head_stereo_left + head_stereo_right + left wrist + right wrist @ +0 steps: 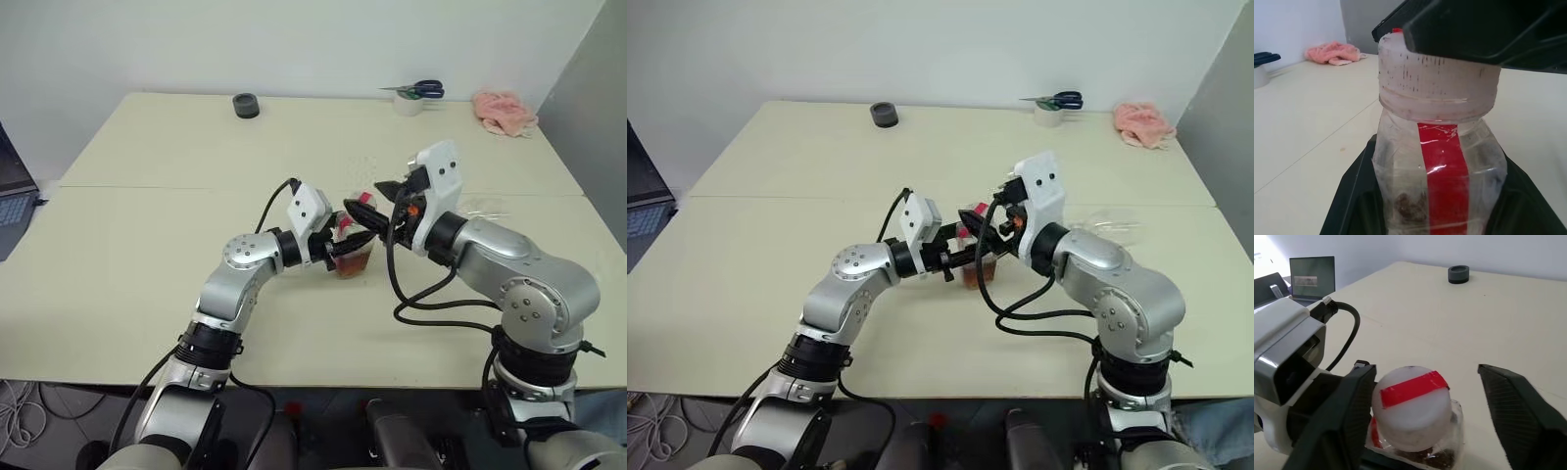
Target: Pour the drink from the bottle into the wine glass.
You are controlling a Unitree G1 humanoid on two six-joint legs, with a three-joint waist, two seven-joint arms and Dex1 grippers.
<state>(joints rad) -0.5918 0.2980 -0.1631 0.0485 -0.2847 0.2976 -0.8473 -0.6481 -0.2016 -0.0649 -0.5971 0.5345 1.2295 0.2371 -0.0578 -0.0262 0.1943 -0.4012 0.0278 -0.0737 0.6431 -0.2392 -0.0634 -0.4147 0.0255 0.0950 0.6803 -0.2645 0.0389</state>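
My left gripper is shut on the bottle, a clear squarish one with a red label strip, held upright over the middle of the table. Reddish-brown drink sits low in it. The whitish cap carries a strip of red tape. From the right, my right gripper straddles the cap, open: one finger lies right beside the cap and the other stands well apart. The wine glass shows faintly as a clear shape on the table behind my right forearm; I cannot tell whether it is upright.
At the far edge are a black round object, scissors on a white roll and a pink cloth. A laptop stands off the table's left side. A seam crosses the tabletop.
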